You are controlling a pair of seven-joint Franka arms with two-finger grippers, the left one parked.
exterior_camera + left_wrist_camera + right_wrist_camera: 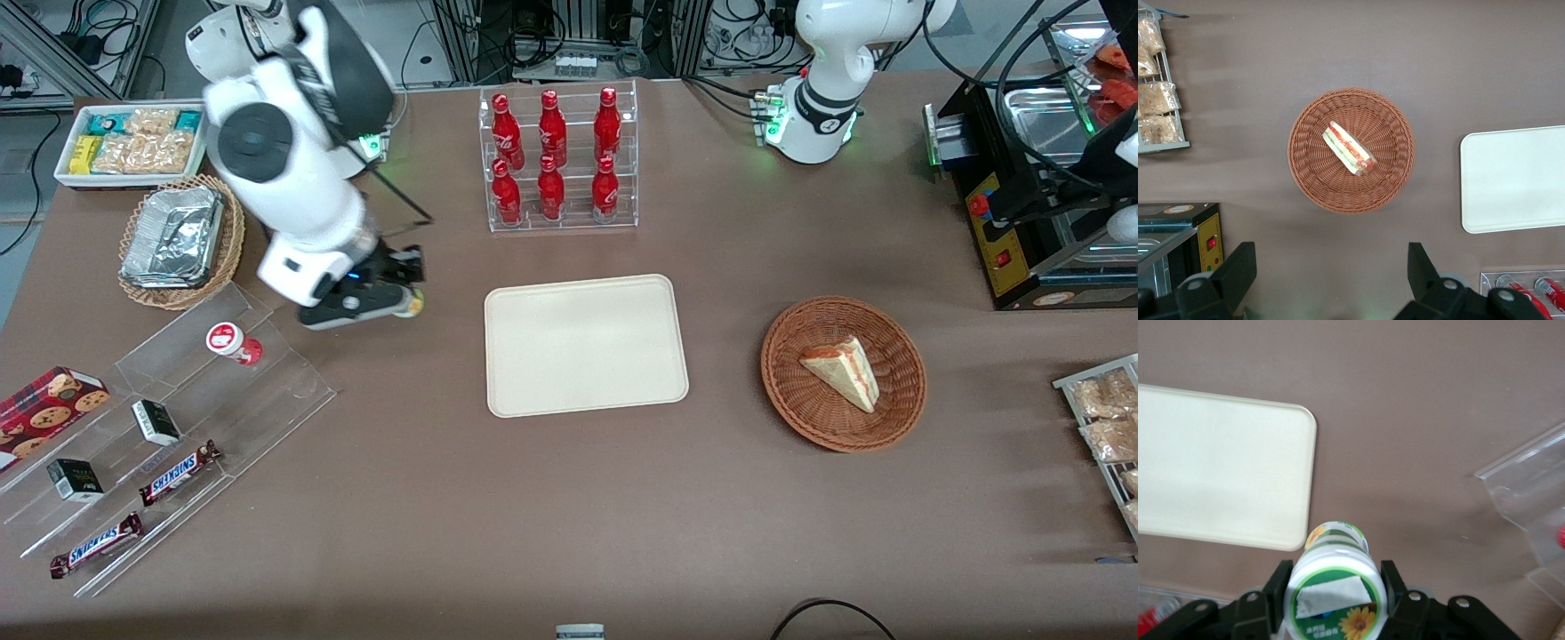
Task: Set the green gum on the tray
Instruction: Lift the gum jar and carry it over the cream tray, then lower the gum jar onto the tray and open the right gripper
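The green gum (1335, 587) is held clamped in the gripper (402, 298), above the table (569, 498), left of centre in the front view. The tray (582, 391) lies just beside it toward the frame centre. The bottle is largely hidden there by the gripper body.

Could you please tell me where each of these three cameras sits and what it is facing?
Front view: above the table's front edge, facing both arms; the gripper holds the green gum beside the tray.
Left wrist view: looks straight down at a basket; its own fingers show.
Right wrist view: looks along the gripper clamping the gum.
All three views share the tray.
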